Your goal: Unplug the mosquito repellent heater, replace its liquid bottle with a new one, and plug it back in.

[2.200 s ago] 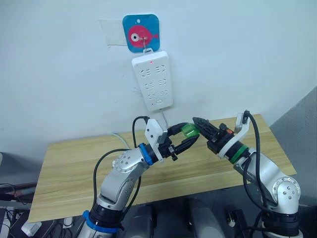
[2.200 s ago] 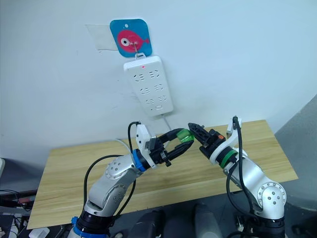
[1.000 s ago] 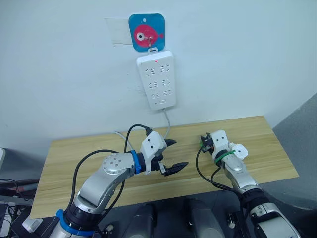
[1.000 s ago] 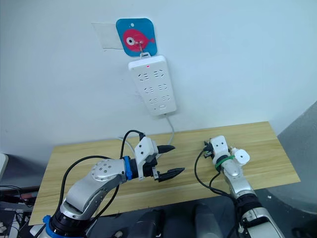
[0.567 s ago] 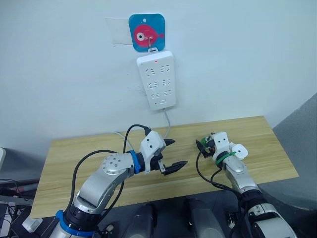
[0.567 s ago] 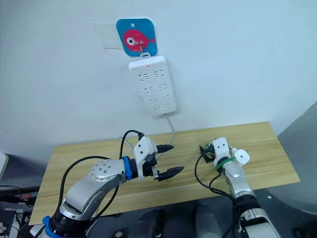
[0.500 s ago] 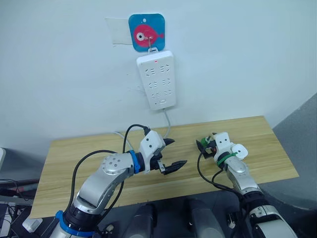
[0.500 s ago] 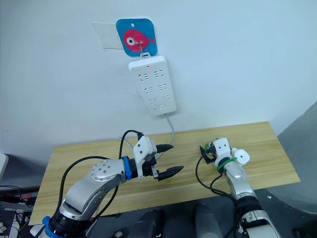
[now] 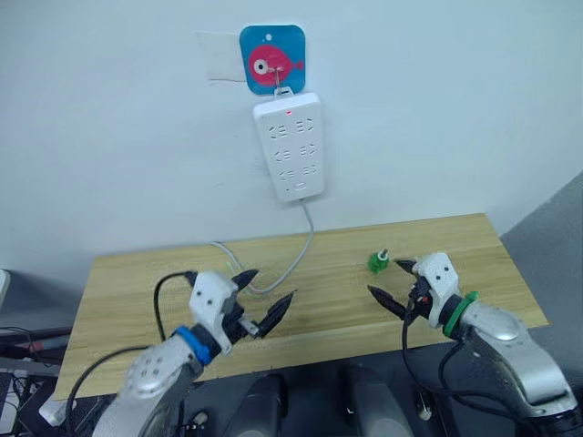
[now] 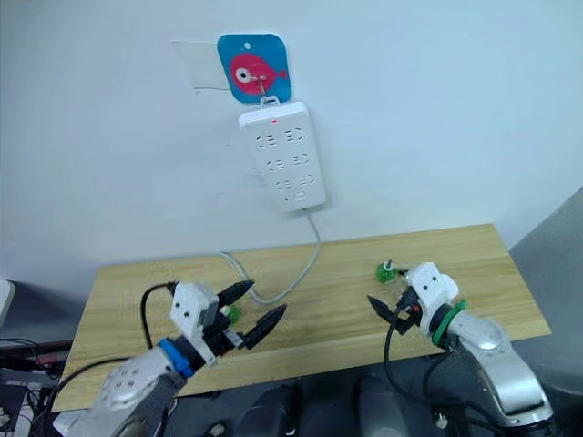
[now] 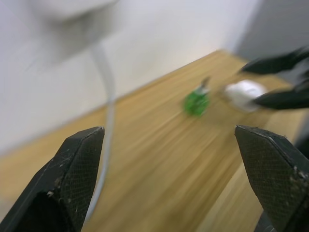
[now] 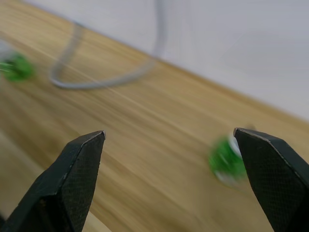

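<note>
- Left gripper (image 9: pixel 264 296): fingers spread, empty, over the wooden table's (image 9: pixel 137 300) near left.
- Right gripper (image 9: pixel 392 284): released, near-right of the green liquid bottle (image 9: pixel 379 263).
- Power strip (image 9: pixel 291 146): hangs on the far wall.

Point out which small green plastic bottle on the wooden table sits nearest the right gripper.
The small green plastic bottle on the right, just beyond the right gripper; the other green bottle sits by the left gripper.

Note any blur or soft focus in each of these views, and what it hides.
Left wrist view: the green bottle and cable are smeared, the left end effector fingers crisp. Right wrist view: table and bottle streaked. Both eye views: sharp, evenly lit, the power strip clear.
</note>
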